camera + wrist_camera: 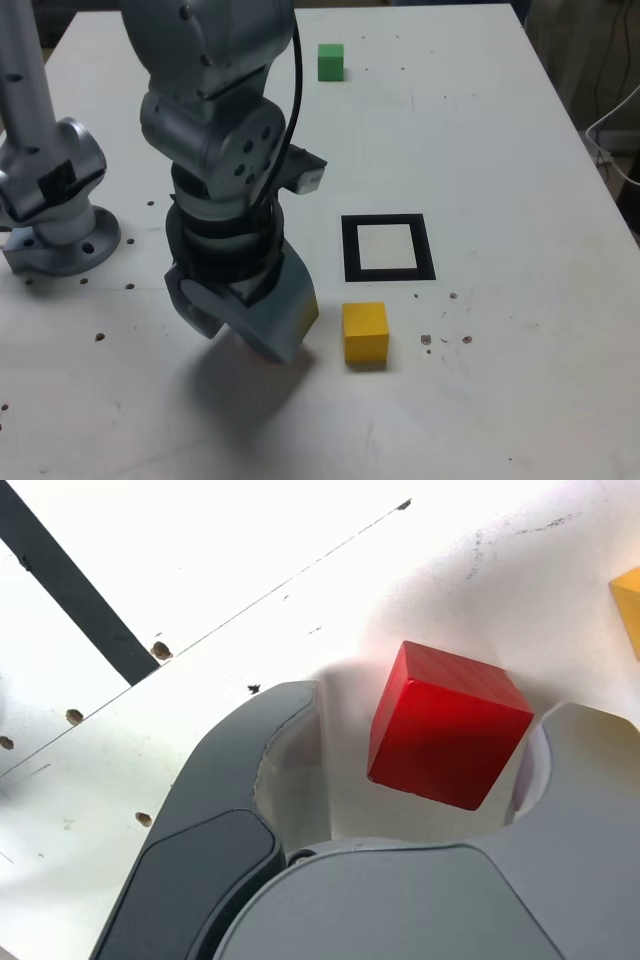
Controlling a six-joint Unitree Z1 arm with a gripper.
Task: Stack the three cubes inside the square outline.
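Note:
In the wrist view the red cube (445,725) rests on the white table between the two grey jaws of my gripper (435,705). The jaws stand open around it: one sits close against a corner, the other is a clear gap away. In the exterior view my gripper (250,320) is down at the table and hides nearly all of the red cube. The yellow cube (365,333) (628,605) lies just to the exterior view's right of the gripper, below the square outline (388,272). The green cube (331,61) stands alone at the far side of the table.
The arm's grey base (55,235) is bolted at the exterior view's left. A straight black stripe (70,585) and several small holes mark the table in the wrist view. Cables (615,130) hang past the table's right edge.

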